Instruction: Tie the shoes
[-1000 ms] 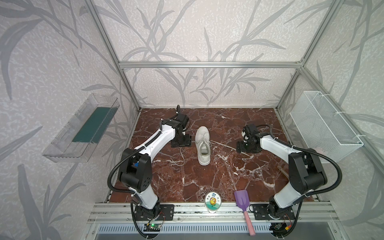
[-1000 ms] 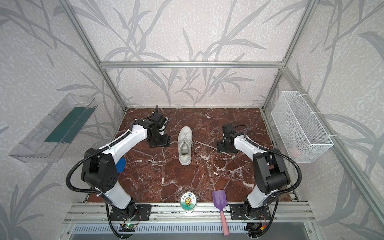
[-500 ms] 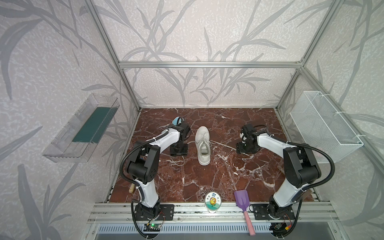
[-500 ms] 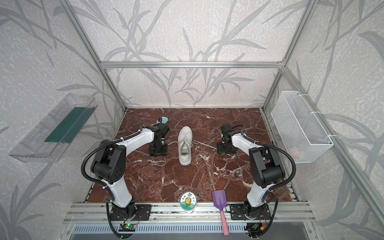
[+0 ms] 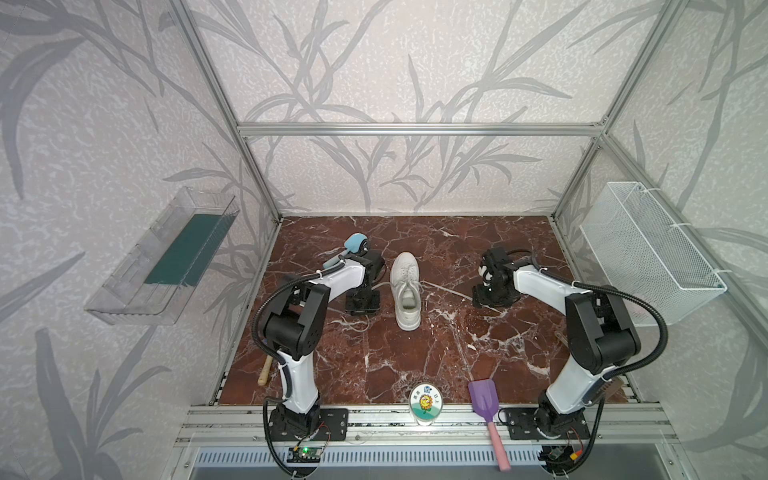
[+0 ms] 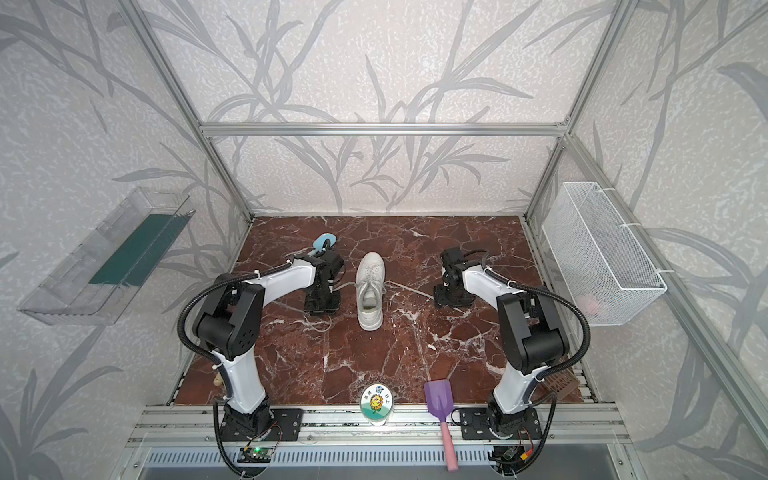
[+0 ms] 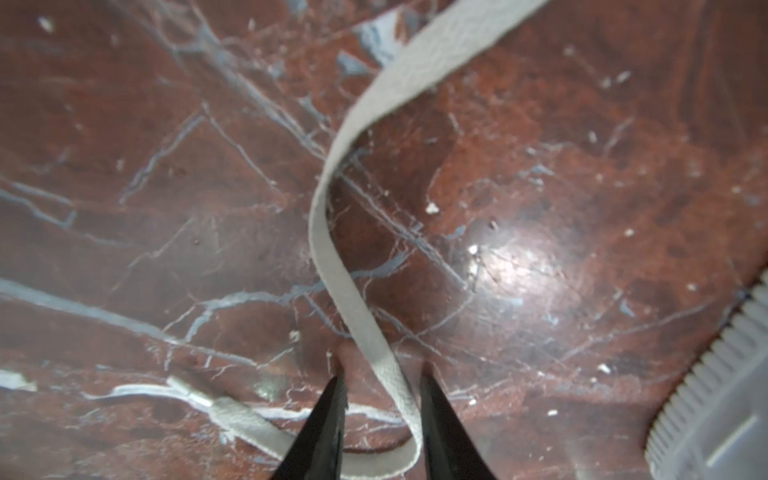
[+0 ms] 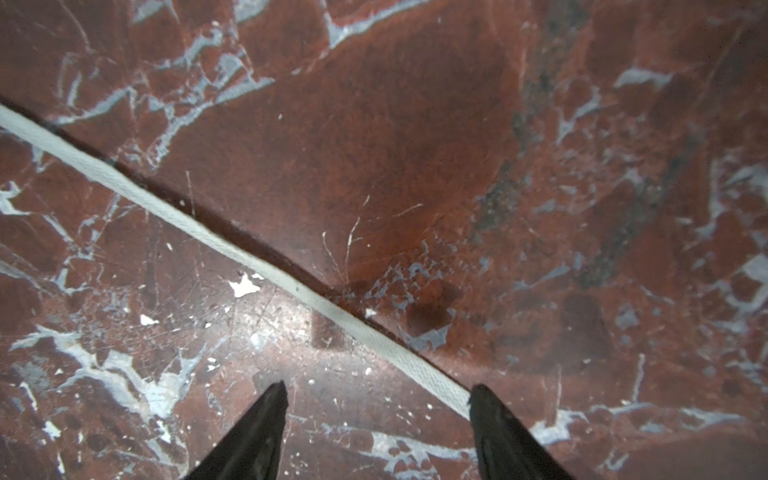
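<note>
The white shoe (image 5: pixel 405 291) (image 6: pixel 370 291) lies mid-table, toe toward the back wall, with its laces untied. My left gripper (image 5: pixel 362 305) (image 6: pixel 322 303) is down on the marble just left of it. In the left wrist view the left lace (image 7: pixel 328 187) snakes between the narrowed jaws of the gripper (image 7: pixel 380 380) and lies against one finger, with a gap still showing. My right gripper (image 5: pixel 494 297) (image 6: pixel 453 299) is low on the shoe's right. In the right wrist view it (image 8: pixel 378 392) stands wide open, and the right lace (image 8: pixel 208 232) runs up to one fingertip (image 8: pixel 484 401).
A blue-headed roller (image 5: pixel 355 243) lies behind the left gripper. A purple scoop (image 5: pixel 482 401) and a round tin (image 5: pixel 426 403) sit at the front edge. A wire basket (image 5: pixel 652 249) hangs on the right wall and a clear tray (image 5: pixel 166 257) on the left wall.
The left gripper has come down and nearer beside the shoe, over the left lace, and its jaws have narrowed. The right gripper has barely shifted and closed slightly.
</note>
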You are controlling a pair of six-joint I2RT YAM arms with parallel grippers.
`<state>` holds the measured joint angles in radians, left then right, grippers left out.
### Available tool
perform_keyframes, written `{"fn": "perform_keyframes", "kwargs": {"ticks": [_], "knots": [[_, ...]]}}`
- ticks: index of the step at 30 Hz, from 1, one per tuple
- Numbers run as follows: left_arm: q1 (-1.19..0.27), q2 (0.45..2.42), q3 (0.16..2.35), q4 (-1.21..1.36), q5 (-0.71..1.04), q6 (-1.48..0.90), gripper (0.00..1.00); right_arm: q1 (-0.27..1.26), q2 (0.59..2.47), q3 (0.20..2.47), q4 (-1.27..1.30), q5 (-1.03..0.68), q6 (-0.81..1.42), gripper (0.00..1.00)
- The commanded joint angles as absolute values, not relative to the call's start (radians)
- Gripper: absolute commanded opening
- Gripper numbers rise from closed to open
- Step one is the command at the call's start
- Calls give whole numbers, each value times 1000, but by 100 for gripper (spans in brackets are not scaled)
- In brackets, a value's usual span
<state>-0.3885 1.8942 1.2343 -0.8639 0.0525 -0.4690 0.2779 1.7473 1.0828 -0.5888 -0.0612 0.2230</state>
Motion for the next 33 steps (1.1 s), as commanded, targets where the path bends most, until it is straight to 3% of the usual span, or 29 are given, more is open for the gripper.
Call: {"fn": "perform_keyframes", "kwargs": {"ticks": [1, 9, 22, 33], "knots": [[-394, 1907, 1214, -866, 33, -493, 25, 282, 1760, 1105, -609, -64, 209, 69], [-394, 1890, 1201, -833, 44, -498, 0, 282, 1770, 1097, -590, -79, 191, 62], [-381, 1829, 1289, -897, 6, -464, 0, 282, 1823, 1128, -602, 0, 116, 48], [-371, 1816, 1331, -918, 4, -452, 0, 282, 1806, 1151, -613, 21, 75, 42]]}}
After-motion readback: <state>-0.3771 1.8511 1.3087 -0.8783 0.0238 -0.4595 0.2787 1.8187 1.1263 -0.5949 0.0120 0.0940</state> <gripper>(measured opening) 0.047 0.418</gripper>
